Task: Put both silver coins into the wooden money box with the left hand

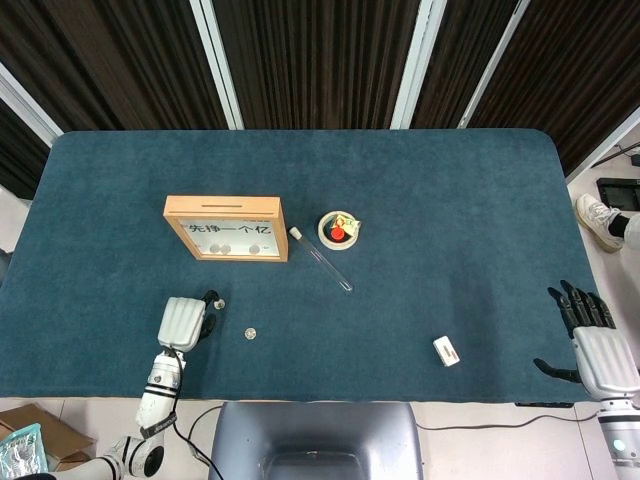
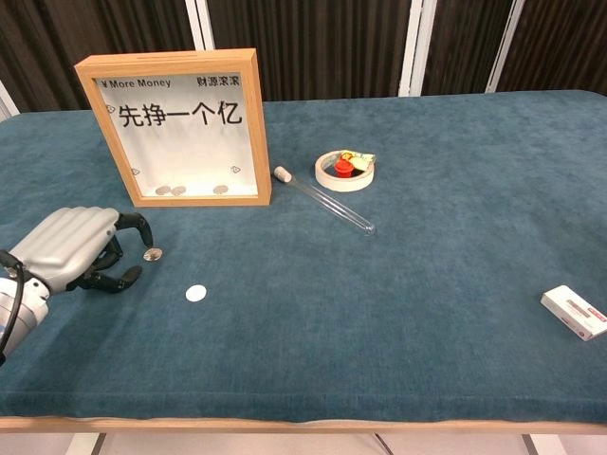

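Observation:
The wooden money box (image 1: 225,228) (image 2: 180,128) stands upright at the left of the blue table, with a few coins behind its glass. One silver coin (image 1: 219,303) (image 2: 153,254) lies flat in front of it. The other silver coin (image 1: 250,333) (image 2: 195,294) lies nearer the front edge. My left hand (image 1: 185,322) (image 2: 76,248) rests low on the cloth just left of the first coin, fingers curved, fingertips (image 2: 143,233) right beside the coin and thumb apart below; it holds nothing. My right hand (image 1: 598,345) hangs past the table's right front corner, fingers spread and empty.
A glass test tube (image 1: 322,259) (image 2: 327,201) lies diagonally right of the box. Behind it is a small round dish (image 1: 339,229) (image 2: 345,170) with a red piece. A white eraser-like block (image 1: 446,351) (image 2: 575,312) lies near the front right.

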